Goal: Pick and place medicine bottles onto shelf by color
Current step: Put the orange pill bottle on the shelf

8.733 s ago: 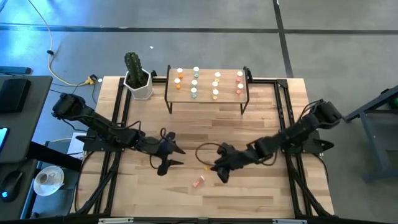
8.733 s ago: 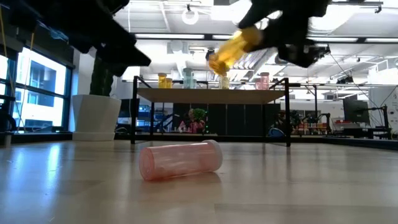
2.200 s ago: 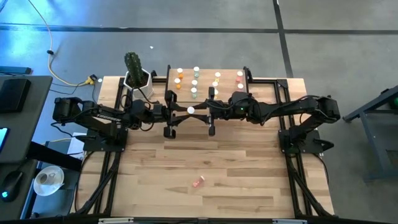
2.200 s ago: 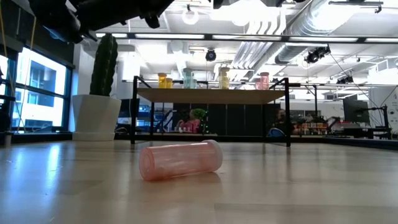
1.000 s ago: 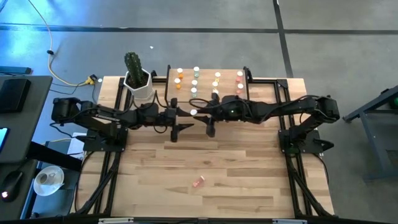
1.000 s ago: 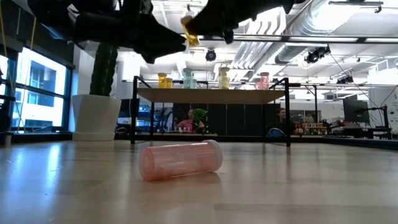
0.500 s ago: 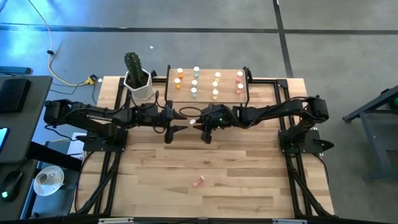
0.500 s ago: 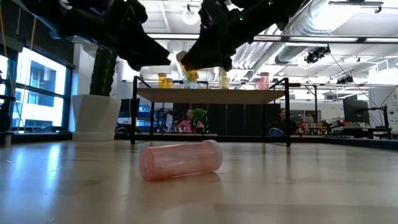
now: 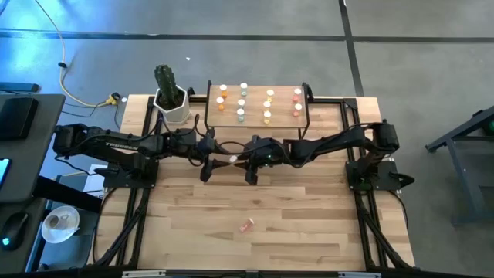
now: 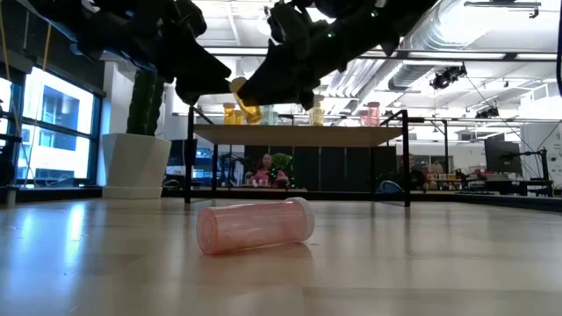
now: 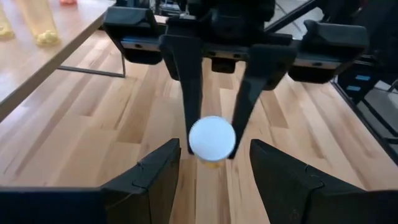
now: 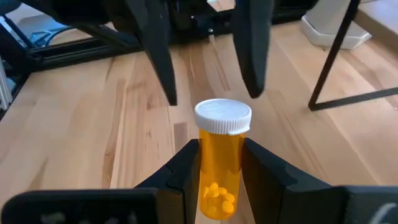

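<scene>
An orange medicine bottle (image 12: 221,168) with a white cap (image 11: 211,137) hangs in the air over the middle of the table, with my right gripper (image 12: 221,149) shut on it. My left gripper (image 11: 214,168) faces it from the table's left, open, its fingers (image 12: 160,62) standing just beyond the cap without touching. A pink bottle (image 9: 246,225) lies on its side on the table near the front. The shelf (image 9: 258,116) stands at the back, with several bottles upright on it. My right gripper pinches the orange body (image 12: 204,171) of the bottle between its two fingers. The fingers come from the table's right, slanting a little down, and lie across the bottle. The capped end (image 12: 222,117) sticks out above the fingers. The bottle is lifted clear of the table.
A cactus in a white pot (image 9: 171,99) stands at the back left beside the shelf. The black shelf legs (image 12: 336,56) are close behind the grippers. Bare tabletop (image 9: 309,216) lies between the grippers and the front edge.
My right gripper has carried the orange bottle toward the shelf and toward the table's left, up to my left gripper. My left gripper has moved toward the shelf and tipped.
</scene>
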